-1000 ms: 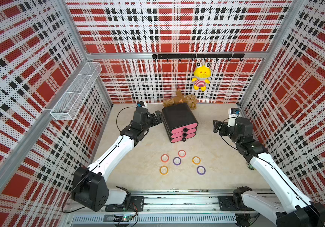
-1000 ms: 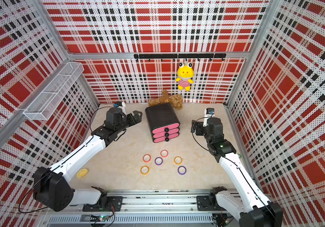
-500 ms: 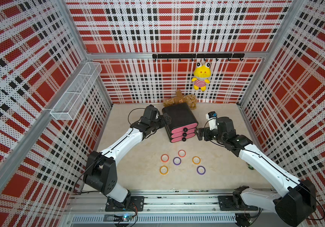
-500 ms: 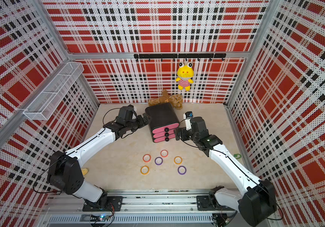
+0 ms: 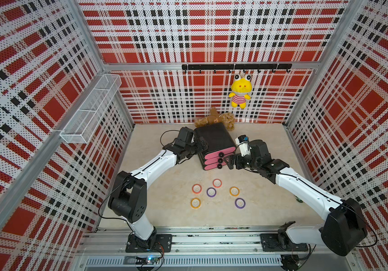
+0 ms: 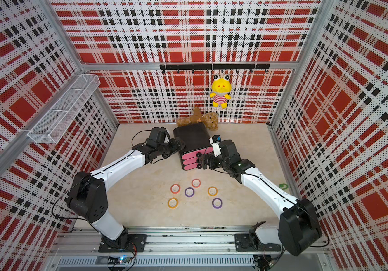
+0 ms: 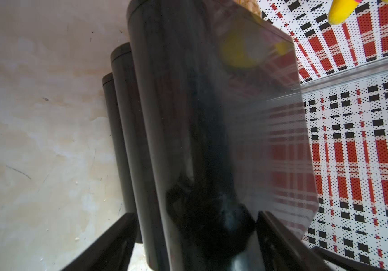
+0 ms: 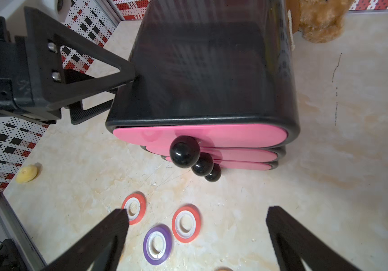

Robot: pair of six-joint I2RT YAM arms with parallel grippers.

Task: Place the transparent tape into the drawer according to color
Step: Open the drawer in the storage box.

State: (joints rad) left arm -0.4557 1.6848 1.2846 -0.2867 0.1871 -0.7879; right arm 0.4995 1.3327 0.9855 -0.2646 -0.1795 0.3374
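- Two red-orange rings [image 5: 196,188], two purple rings [image 5: 211,192] and two yellow-orange rings [image 5: 234,191] of tape lay flat on the beige table [image 5: 266,211]. They sat in a loose cluster in the lower middle of both top views, with no ring touching another and none in a drawer.
- Above the cluster and clear of it, near the centre of the frame, stood the black cabinet [image 5: 214,138]. Its three pink drawers [image 8: 200,136] were all pushed in, and three round black knobs [image 8: 184,151] were stacked down the front.
- The right gripper [image 5: 228,162] hung just right of the knobs in a top view. Its fingers [image 8: 108,234] were spread wide with nothing between them, and they touched neither knob nor ring.
- The left gripper [image 5: 203,146] sat at the cabinet's left side. Its fingers [image 7: 108,244] stood apart astride the edge of the top tier, one tip against the cabinet wall. Whether they pressed on it could not be told.
- A brown teddy bear [image 5: 214,119] lay behind the cabinet, against the back wall.
- A yellow plush toy [image 5: 239,92] hung from a black hook rail [image 5: 211,66] in the upper middle of the frame.
- A white wire basket [image 5: 92,110] was fixed to the wall at the left of the frame.
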